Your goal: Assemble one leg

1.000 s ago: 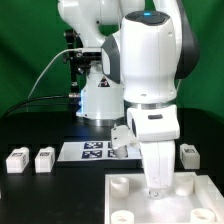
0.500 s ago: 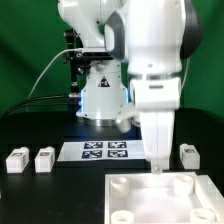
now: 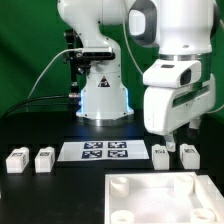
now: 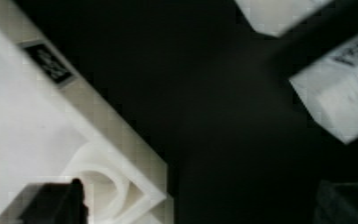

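Four small white legs with tags lie on the black table: two at the exterior view's left (image 3: pixel 17 160) (image 3: pixel 44 158) and two at its right (image 3: pixel 161 153) (image 3: pixel 189 154). My gripper (image 3: pixel 176 138) hangs just above and beside the two right legs, touching neither. In the wrist view the gripper (image 4: pixel 202 203) is open, its dark fingers (image 4: pixel 43 200) far apart with only black table and the panel's corner between them. Two legs show blurred there. The large white panel (image 3: pixel 155 195) with round corner sockets lies at the front; it also shows in the wrist view (image 4: pixel 34 130).
The marker board (image 3: pixel 105 151) lies flat between the two pairs of legs, in front of the robot's white base (image 3: pixel 100 100). A green backdrop stands behind.
The arm has lifted off the panel and swung toward the exterior view's right. It now hangs beside the two right legs, and the left one of those legs has come into view.
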Motion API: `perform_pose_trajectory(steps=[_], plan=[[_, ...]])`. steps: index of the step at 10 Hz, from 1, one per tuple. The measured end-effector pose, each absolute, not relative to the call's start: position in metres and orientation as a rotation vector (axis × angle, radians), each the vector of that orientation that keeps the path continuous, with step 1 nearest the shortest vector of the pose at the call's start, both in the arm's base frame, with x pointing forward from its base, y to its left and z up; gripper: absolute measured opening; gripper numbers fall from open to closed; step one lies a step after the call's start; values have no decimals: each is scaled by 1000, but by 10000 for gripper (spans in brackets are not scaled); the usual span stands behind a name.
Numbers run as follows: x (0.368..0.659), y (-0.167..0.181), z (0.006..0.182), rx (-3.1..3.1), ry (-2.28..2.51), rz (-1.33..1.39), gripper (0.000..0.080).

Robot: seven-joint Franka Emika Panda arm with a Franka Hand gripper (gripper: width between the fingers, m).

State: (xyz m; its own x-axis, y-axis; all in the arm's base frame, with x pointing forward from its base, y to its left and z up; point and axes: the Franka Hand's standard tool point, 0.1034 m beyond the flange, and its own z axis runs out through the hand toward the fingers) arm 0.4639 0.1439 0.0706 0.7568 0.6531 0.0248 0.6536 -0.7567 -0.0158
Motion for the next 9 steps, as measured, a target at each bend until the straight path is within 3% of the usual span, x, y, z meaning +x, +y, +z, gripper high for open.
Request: perform_pose_trajectory(steps=[5,9], plan=[[458,156,70,-3068,-191,16,649],[457,161,74,-3072,-84,48,649]])
